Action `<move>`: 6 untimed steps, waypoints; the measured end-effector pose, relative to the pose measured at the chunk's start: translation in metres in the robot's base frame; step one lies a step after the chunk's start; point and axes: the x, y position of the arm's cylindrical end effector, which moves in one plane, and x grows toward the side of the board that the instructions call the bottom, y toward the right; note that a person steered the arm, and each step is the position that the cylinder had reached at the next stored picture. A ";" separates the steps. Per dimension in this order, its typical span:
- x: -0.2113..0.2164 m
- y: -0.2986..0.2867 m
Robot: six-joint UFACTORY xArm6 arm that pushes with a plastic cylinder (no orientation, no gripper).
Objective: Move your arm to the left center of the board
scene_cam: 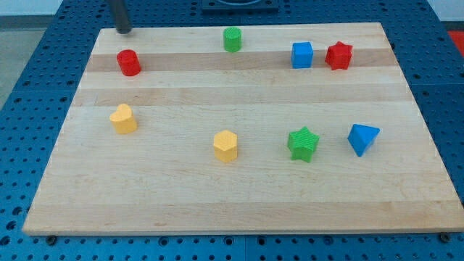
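Note:
My tip (124, 30) is at the board's top left corner, on the wooden board (232, 188). A red cylinder (129, 62) lies just below it. A yellow block (124, 118) sits lower at the left side, further from the tip. A green cylinder (232, 39) stands at the top middle, to the tip's right.
A blue cube (302, 55) and a red star (338, 56) sit at the top right. A yellow hexagonal block (226, 146), a green star (303, 143) and a blue triangular block (362, 138) lie across the lower middle and right. Blue perforated table surrounds the board.

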 end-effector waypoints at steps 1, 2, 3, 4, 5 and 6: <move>0.007 -0.038; 0.073 -0.038; 0.147 -0.038; 0.149 -0.038; 0.240 -0.017; 0.255 -0.014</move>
